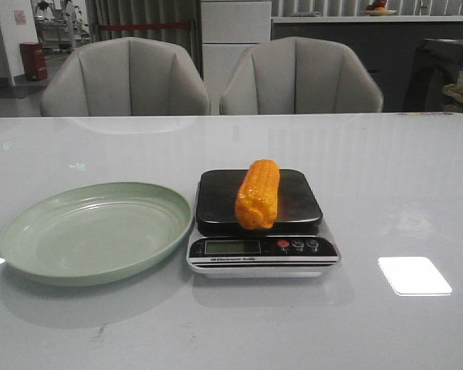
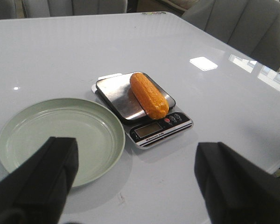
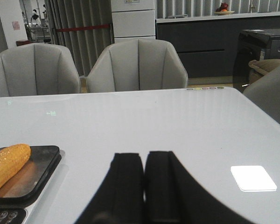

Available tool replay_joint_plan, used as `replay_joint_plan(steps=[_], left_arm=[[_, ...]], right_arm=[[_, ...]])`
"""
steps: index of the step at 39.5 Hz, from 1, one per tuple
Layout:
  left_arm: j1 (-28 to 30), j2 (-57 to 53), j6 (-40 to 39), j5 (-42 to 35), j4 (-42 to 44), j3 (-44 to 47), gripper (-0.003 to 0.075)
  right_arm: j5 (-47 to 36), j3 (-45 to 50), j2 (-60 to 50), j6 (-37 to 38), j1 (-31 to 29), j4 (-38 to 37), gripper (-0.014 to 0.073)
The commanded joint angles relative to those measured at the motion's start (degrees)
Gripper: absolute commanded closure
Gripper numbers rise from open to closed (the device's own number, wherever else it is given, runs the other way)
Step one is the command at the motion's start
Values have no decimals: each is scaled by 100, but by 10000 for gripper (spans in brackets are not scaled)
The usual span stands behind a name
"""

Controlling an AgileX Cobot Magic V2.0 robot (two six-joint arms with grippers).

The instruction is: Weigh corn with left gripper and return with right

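The short orange-yellow corn cob (image 1: 258, 194) is lying across the black platform of the silver electronic kitchen scale (image 1: 262, 254), its near end overhanging the platform's front edge. Bare white tabletop (image 1: 386, 177) is surrounding the scale; the pale green round plate (image 1: 92, 231) is sitting empty just beside it. The display is staying unreadable. The matte-black left gripper (image 2: 135, 186) is hanging spread wide, holding nothing; the black right gripper (image 3: 144, 186) is pressing its fingers together, empty.
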Motion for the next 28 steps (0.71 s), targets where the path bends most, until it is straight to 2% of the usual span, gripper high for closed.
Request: replay_joint_plan(steps=[1,4,8,14,17,23,28], left_arm=[[-1,-629,175,308,10,-131,158],[-1,-1116,365,715,37,-131,183],[-1,-1614,410,966,121,-119,304],[-1,-1861,410,850,146,-3,619],[-1,-1861,410,750,146,21,584],[-1,-1861,410,681,146,40,587],[-1,-1861,410,681,146,40,587]], right_arm=[[-655,62,-113,-43,-35,-53,438],[-666,62,-113,-38,-30,-53,438],[-628,57,-113,15,-30,-9,438],[-564,-45,-66,346,-24,62,438],[-538,-211,95,355,-24,62,438],[-432,-879,970,349,-24,44,438],[72,-1634,1897,349,-24,-55,438]])
